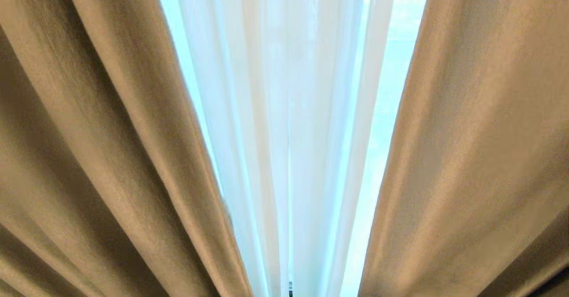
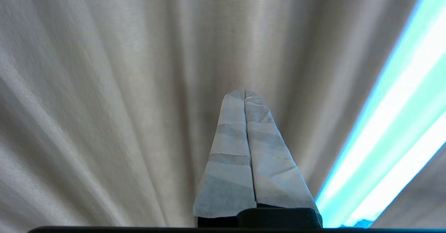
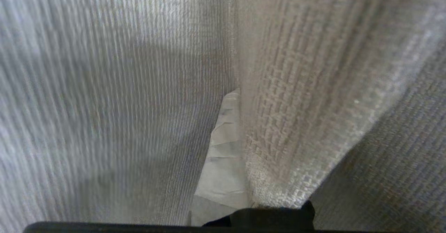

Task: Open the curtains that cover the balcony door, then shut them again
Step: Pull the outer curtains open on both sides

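The curtains fill the head view: a thick beige drape on the left point(image 1: 111, 154), another on the right point(image 1: 480, 154), and white sheers point(image 1: 289, 110) in the gap between them. The balcony door is hidden behind the sheers; only bright light comes through. Neither arm shows in the head view. My left gripper point(image 2: 245, 92) is shut and empty, its taped fingers pointing at pleated curtain cloth point(image 2: 122, 86) without holding it. My right gripper point(image 3: 239, 91) is shut on a fold of the woven curtain point(image 3: 296, 121). One taped finger point(image 3: 226, 149) shows; the cloth covers the other.
A bright strip of sheers and daylight point(image 2: 393, 135) runs past the left gripper on one side. A thin dark line point(image 1: 290, 288) shows at the foot of the sheers. Cloth surrounds the right gripper closely.
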